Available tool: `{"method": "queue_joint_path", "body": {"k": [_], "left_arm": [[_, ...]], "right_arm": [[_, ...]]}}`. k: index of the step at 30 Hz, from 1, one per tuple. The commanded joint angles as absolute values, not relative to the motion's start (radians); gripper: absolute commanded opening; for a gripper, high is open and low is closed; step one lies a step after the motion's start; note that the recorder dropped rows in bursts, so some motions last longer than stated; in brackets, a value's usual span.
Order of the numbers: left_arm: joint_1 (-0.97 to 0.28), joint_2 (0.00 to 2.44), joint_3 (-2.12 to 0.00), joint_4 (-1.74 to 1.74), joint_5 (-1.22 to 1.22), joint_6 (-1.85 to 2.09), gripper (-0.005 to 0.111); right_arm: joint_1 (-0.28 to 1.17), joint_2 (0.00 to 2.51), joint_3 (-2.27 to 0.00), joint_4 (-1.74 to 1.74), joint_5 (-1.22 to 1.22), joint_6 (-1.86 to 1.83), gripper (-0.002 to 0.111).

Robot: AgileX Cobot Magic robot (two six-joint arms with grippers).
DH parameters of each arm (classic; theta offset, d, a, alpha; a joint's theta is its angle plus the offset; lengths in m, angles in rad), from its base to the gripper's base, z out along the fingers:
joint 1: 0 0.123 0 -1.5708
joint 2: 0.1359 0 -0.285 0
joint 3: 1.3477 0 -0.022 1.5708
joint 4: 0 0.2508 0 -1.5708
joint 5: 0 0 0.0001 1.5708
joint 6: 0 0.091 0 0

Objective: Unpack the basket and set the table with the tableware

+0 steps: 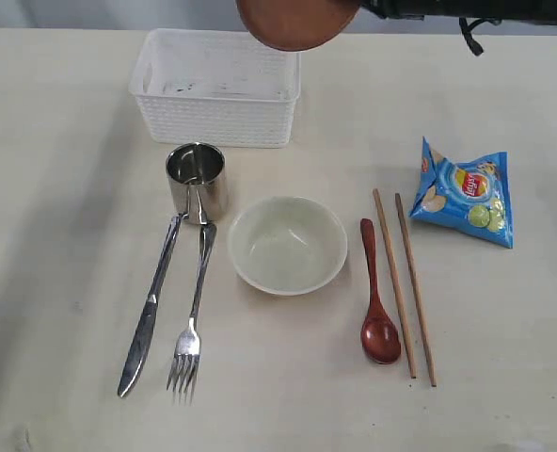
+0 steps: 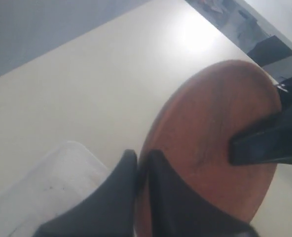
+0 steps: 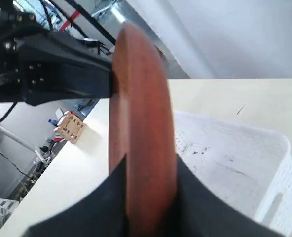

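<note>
The reddish-brown plate (image 1: pixel 293 24) hangs on edge above the back of the white basket (image 1: pixel 217 118), which looks empty. My left gripper (image 2: pixel 142 155) is shut on the plate's (image 2: pixel 210 123) rim. At the opposite rim my right gripper (image 3: pixel 150 163) is closed around the plate (image 3: pixel 141 113); one of its fingers (image 2: pixel 264 143) shows in the left wrist view. On the table (image 1: pixel 62 188) lie the steel cup (image 1: pixel 197 179), knife (image 1: pixel 151 306), fork (image 1: pixel 194 311), cream bowl (image 1: pixel 287 245), red spoon (image 1: pixel 377 301) and two chopsticks (image 1: pixel 394 282).
A blue chip bag (image 1: pixel 467 193) lies at the right, beyond the chopsticks. The right arm (image 1: pixel 448 9) reaches in along the far edge. The basket (image 3: pixel 244 163) sits directly below the plate.
</note>
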State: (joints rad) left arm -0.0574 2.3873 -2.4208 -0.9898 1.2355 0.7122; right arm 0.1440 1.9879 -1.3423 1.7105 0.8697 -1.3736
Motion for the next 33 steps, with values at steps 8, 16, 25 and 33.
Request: {"method": "queue_joint_path", "body": {"k": [8, 16, 25, 33], "left_arm": [[-0.05, 2.374, -2.427, -0.979, 1.221, 0.65, 0.08], [-0.05, 2.374, -2.427, -0.928, 1.221, 0.628, 0.049], [-0.05, 2.374, -2.427, -0.928, 1.221, 0.575, 0.048], [-0.05, 2.374, -2.427, -0.928, 1.221, 0.552, 0.048]], "right_arm": [[-0.048, 1.948, -1.348, 1.434, 0.912, -1.058, -0.001], [-0.118, 1.97, -1.267, 1.323, 0.994, -0.952, -0.001], [-0.012, 1.979, -1.108, 1.398, 0.782, -1.012, -0.001], [0.107, 2.007, -1.099, 1.387, 0.606, -0.979, -0.001]]}}
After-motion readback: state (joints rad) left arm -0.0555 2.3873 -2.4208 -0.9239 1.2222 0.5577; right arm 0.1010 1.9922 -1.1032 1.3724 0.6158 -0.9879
